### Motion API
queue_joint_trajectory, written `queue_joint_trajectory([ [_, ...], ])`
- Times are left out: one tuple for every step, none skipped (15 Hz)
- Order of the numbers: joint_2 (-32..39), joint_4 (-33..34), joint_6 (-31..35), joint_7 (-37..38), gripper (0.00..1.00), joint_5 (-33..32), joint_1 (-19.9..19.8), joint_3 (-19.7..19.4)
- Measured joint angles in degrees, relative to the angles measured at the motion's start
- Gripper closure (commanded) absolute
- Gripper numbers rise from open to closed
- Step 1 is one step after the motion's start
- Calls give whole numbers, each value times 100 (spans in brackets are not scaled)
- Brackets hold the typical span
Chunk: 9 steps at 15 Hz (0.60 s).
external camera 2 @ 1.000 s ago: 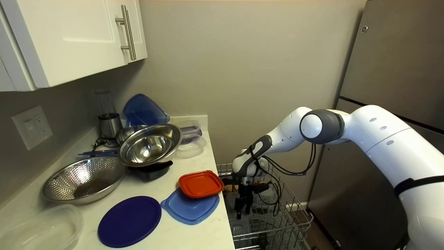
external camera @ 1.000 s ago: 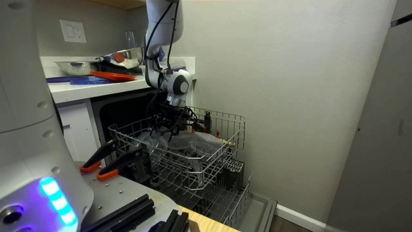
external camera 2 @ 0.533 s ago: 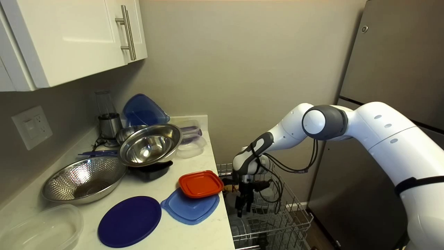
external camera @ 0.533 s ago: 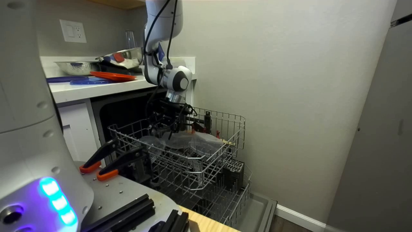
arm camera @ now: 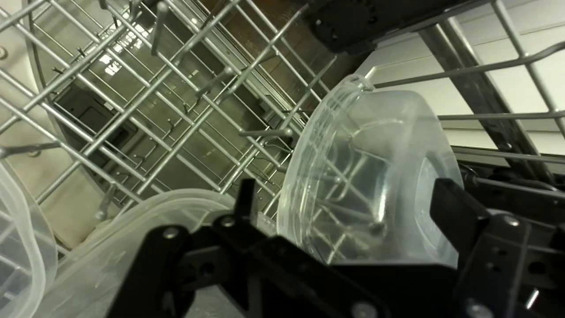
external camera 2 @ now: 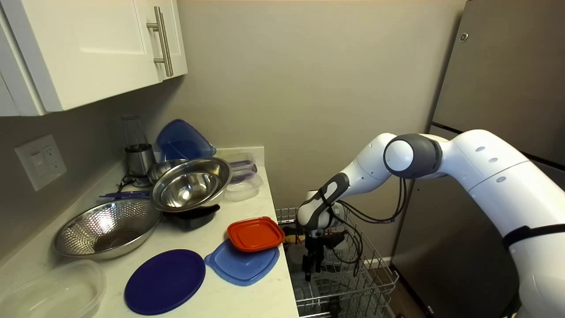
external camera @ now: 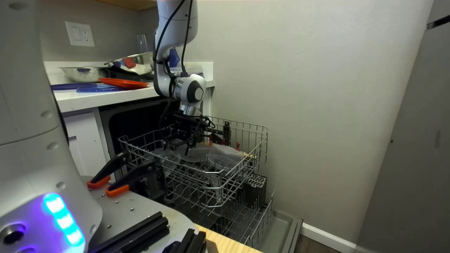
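My gripper [arm camera: 346, 190] stands open in the wrist view, its black fingers [arm camera: 457, 216] wide apart. Between them in that view is a clear plastic container [arm camera: 375, 172], tipped on its side on the wire rack [arm camera: 194, 128]. No grip on it shows; whether a finger touches it I cannot tell. More clear plastic pieces [arm camera: 145, 221] lie at the lower left, partly hidden behind the gripper. In an exterior view the gripper [external camera: 177, 143] points down into the upper rack [external camera: 207, 172], just above the clear container [external camera: 167, 157]. It is also seen low in the rack, the gripper [external camera 2: 312, 270] beside the counter.
The white counter [external camera 2: 265, 296] borders the rack, bearing an orange-red lid [external camera 2: 256, 234], blue lids [external camera 2: 165, 281], metal bowls [external camera 2: 190, 183] and a colander [external camera 2: 108, 225]. A lower rack [external camera: 242, 214] sits beneath. Black clamps with orange tips [external camera: 117, 190] are near the robot base.
The arm has risen slightly and come down again, shifting a little left in an exterior view. The clear container under the gripper appears to lie slightly lower than a second ago.
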Motion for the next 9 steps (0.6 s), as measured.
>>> queue_joint_trajectory([
  [0,-2,4,0,0,-10,10,-7],
  [0,-2,6,0,0,-15,14,-9],
  [0,-2,7,0,0,-16,14,-11],
  [8,12,5,0,0,-16,14,-11],
  [32,42,5,0,0,-16,15,-7],
  [71,81,5,0,0,-17,20,-4],
  [117,124,5,0,0,-19,29,0],
  [171,175,5,0,0,-23,42,10],
  [229,224,5,0,0,-30,62,19],
])
